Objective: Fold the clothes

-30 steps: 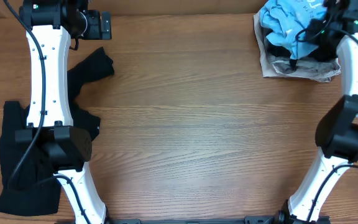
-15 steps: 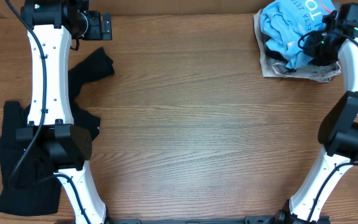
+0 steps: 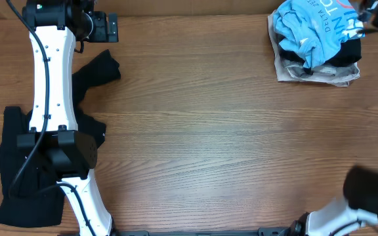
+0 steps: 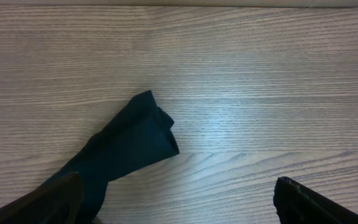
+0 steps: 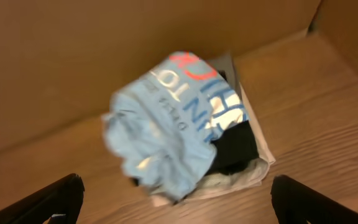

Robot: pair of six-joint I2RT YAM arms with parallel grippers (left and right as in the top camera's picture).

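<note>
A crumpled light blue T-shirt with white and red-orange lettering lies on top of a small pile at the table's far right corner. In the right wrist view the T-shirt sits just ahead of my right gripper, which is open and empty, hanging above the table. A black long-sleeved top lies spread at the left, partly under my left arm, one sleeve reaching toward the far edge. My left gripper hovers open above that sleeve, holding nothing.
Under the T-shirt lie a black garment and a white-grey cloth. A brown wall rises right behind the pile. The right arm's base shows blurred at the near right. Bare wooden table spans the middle.
My right gripper opened, let go of the blue T-shirt and pulled away from the pile toward the far right. The shirt settled on the pile. The left arm has not moved.
</note>
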